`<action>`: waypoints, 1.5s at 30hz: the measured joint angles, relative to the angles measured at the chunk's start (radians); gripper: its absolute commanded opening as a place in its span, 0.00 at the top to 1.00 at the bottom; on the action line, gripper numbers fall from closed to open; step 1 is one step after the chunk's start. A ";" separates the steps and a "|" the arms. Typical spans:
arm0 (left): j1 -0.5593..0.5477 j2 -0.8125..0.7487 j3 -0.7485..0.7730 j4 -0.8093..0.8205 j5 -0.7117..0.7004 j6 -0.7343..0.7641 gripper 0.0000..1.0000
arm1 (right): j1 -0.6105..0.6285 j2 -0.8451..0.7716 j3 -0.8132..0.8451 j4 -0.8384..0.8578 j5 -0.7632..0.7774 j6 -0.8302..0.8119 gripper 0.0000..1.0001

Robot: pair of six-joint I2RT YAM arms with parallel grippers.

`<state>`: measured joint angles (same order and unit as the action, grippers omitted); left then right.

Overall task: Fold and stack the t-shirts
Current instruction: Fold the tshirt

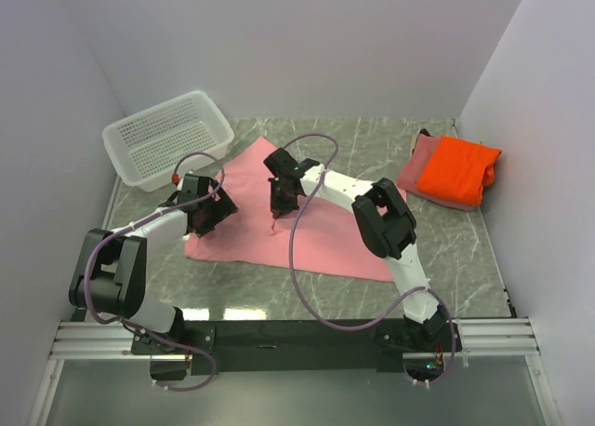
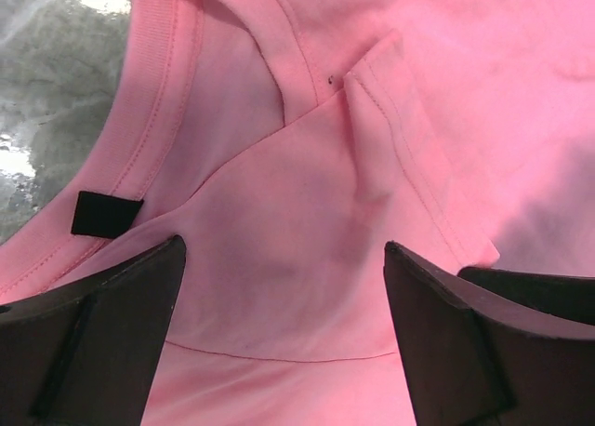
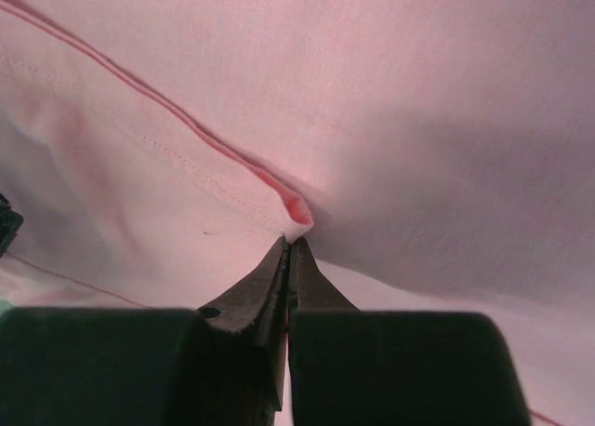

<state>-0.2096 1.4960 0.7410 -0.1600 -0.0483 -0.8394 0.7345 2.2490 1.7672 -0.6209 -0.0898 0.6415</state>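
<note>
- A light pink cloth t-shirt [image 1: 321, 226] lies spread out in the middle of the grey marble-patterned table [image 1: 372, 142], between the two arms.
- The left jaws stand wide apart over the shirt's left edge, by the ribbed neckline [image 2: 153, 91] and its small black tag [image 2: 105, 214]. They hold nothing, and I cannot tell whether they touch the cloth.
- The right jaws are pressed together near the shirt's centre, pinching a small fold of stitched hem [image 3: 296, 217] at their tips.
- A bright orange folded t-shirt [image 1: 457, 170] rests on a dusty rose folded t-shirt [image 1: 418, 164] at the table's far right, well apart from the pink one.
- A white perforated plastic basket [image 1: 167, 138] stands at the far left corner, just beyond the pink shirt.
</note>
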 measured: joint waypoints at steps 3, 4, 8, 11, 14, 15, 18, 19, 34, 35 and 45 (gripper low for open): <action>0.013 -0.016 -0.023 0.019 0.004 -0.021 0.05 | 0.000 0.000 0.000 -0.001 0.006 0.005 1.00; 0.017 -0.021 -0.028 0.023 0.005 -0.024 0.05 | 0.000 0.000 0.000 -0.001 0.011 0.005 1.00; 0.030 -0.046 -0.052 0.028 0.003 -0.042 0.05 | 0.000 0.000 0.000 -0.001 0.029 0.015 1.00; 0.038 -0.064 -0.068 0.026 0.002 -0.049 0.04 | 0.000 0.000 -0.001 0.000 0.037 0.022 1.00; 0.043 -0.072 -0.074 0.025 0.003 -0.054 0.04 | 0.001 -0.001 -0.001 0.000 0.047 0.027 1.00; 0.043 -0.072 -0.075 0.025 0.002 -0.056 0.05 | 0.001 -0.001 -0.001 0.000 0.049 0.029 1.00; 0.044 -0.072 -0.075 0.026 0.002 -0.061 0.04 | 0.001 -0.006 -0.007 0.000 0.055 0.037 1.00; 0.045 -0.072 -0.075 0.026 0.003 -0.063 0.04 | 0.001 -0.009 -0.010 -0.002 0.057 0.041 1.00; 0.048 -0.008 0.058 -0.051 -0.006 -0.037 0.04 | -0.003 -0.147 -0.077 -0.003 0.061 0.031 0.61; 0.048 -0.008 0.075 -0.055 -0.010 -0.035 0.04 | -0.005 -0.169 -0.095 0.000 0.064 0.028 0.59; -0.005 -0.012 0.138 -0.055 -0.021 -0.019 0.03 | -0.073 -0.464 -0.447 0.012 0.126 0.008 0.54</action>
<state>-0.2142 1.4841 0.8795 -0.2150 -0.0689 -0.8589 0.6617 1.7847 1.3197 -0.6086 0.0360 0.6498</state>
